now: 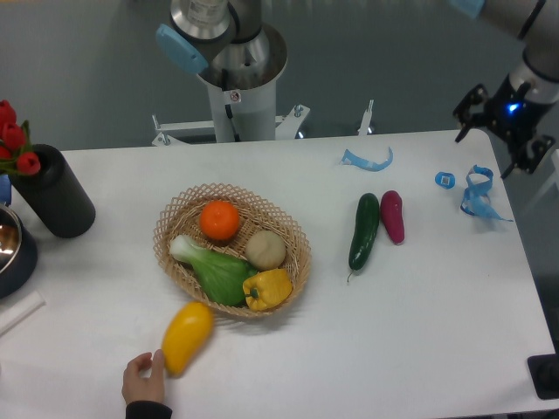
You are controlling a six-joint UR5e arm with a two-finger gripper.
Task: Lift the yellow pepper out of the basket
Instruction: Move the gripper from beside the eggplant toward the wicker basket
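Yellow pepper, small lobed yellow-orange bell pepper, lies in round tan woven wicker basket, at near right inside rim, touching green bok choy. Nearer: smooth yellow mango-shaped fruit on white table just outside basket, human hand touching its near end. Also in basket: beige round fruit, orange behind. Right of basket: dark green cucumber beside purple eggplant. Far right: black two-finger gripper above table corner, fingers spread apart, holding nothing, well apart from basket.
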